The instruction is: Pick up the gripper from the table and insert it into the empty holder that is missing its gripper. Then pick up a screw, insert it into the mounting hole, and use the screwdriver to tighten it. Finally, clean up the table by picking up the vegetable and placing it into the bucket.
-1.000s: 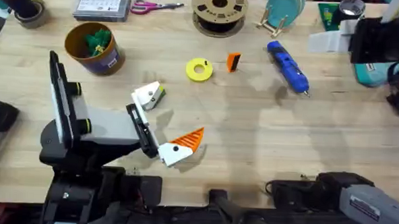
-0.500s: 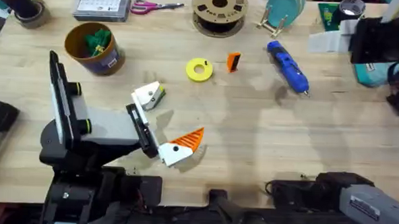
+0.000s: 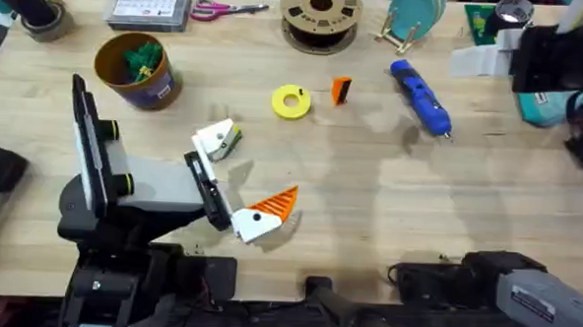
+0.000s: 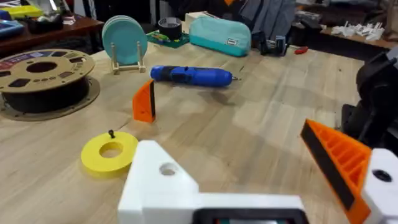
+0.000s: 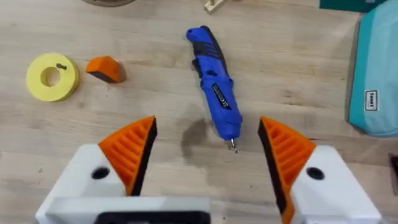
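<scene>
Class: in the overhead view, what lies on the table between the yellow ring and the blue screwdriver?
The gripper, a loose orange wedge, stands between the yellow ring and the screwdriver, close beside the ring.

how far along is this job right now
Done: nothing yet. The loose orange finger lies on the table, the holder is bare, the screwdriver untouched. In hand: nothing; the right hand is open and empty. Left: insertion, screw, tightening, cleanup.
</scene>
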